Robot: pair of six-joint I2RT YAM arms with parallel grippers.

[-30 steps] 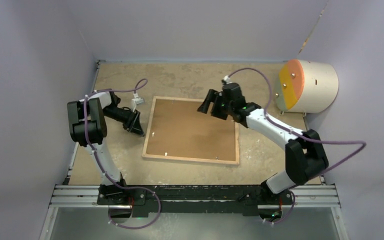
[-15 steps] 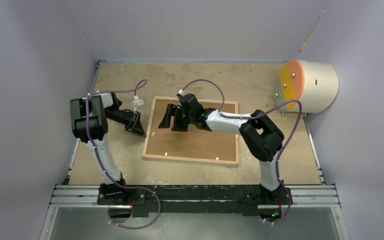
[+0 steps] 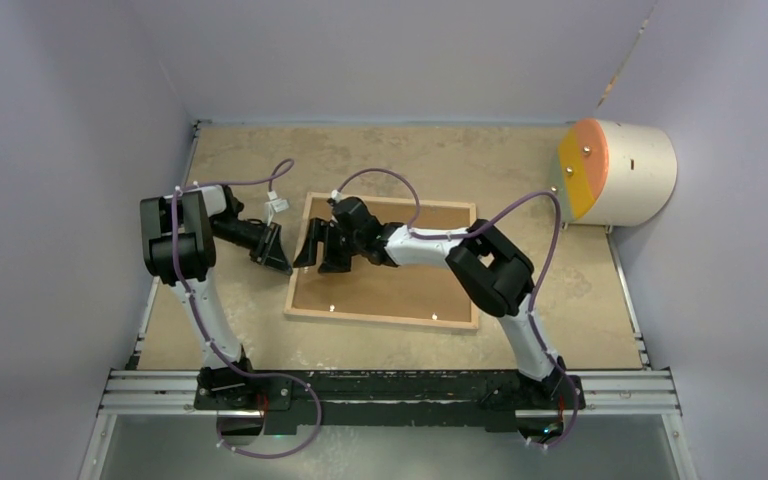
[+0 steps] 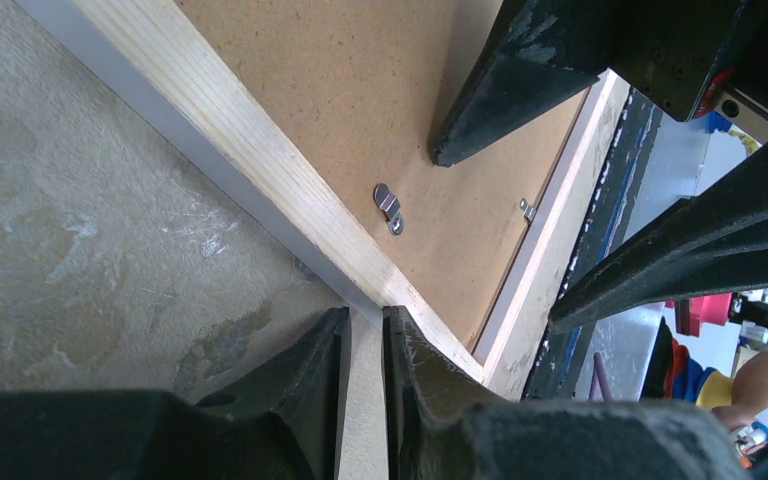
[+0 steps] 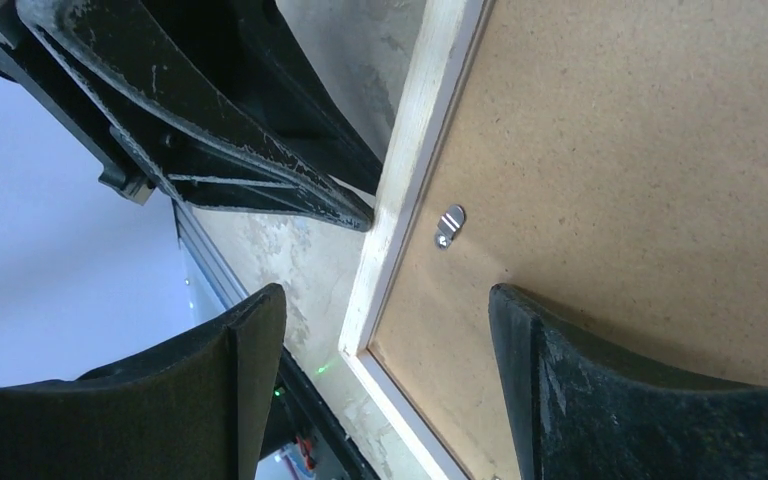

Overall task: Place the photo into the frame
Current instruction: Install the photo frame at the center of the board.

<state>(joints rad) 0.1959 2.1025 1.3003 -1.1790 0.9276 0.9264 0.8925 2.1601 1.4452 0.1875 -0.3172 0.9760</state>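
Note:
The frame (image 3: 380,318) lies back-up in the middle of the table, with its light wood rim (image 4: 260,170) around a brown backing board (image 3: 400,275). The photo is out of view. At the frame's left edge my left gripper (image 3: 282,262) is nearly shut beside the rim, and the wood strip sits just beyond its fingers (image 4: 325,390). My right gripper (image 3: 315,250) hovers open just right of it. It straddles the same rim (image 5: 410,180), one finger over the table and one over the board. A small metal clip (image 5: 449,225) lies on the board near the rim.
A cream cylinder with an orange face (image 3: 615,172) stands at the back right. A white cable connector (image 3: 275,205) hangs by the left arm. Purple walls close in on three sides, and a metal rail (image 3: 390,390) runs along the near edge.
My right arm swung left across the board, from its far right part to the left rim, jaws still open. My left gripper narrowed beside the rim.

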